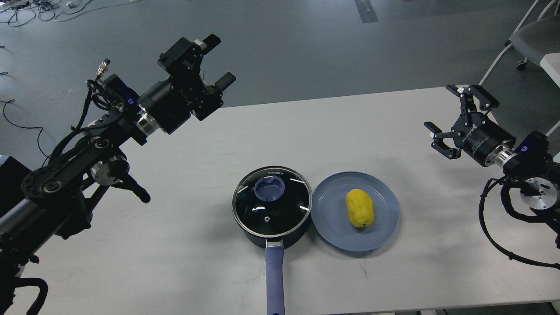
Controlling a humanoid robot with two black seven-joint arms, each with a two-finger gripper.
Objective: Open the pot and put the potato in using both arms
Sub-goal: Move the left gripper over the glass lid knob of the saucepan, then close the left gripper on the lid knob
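Observation:
The dark navy pot (pixel 272 232) stands at the table's front middle, its glass lid (pixel 271 202) with the blue knob (pixel 269 188) on, its blue-purple handle (pixel 274 280) pointing toward me. The yellow potato (pixel 359 208) lies on a flat blue plate (pixel 332 218) just right of the pot. My left gripper (pixel 218 61) is open and empty, raised high, up and left of the pot. My right gripper (pixel 457 111) is open and empty, near the table's right edge, well right of the plate.
The white table (pixel 175 245) carries the pot and plate. Its far edge runs behind both grippers. A chair (pixel 531 39) stands at the far right on the grey floor. Cables (pixel 26 8) lie on the floor at far left.

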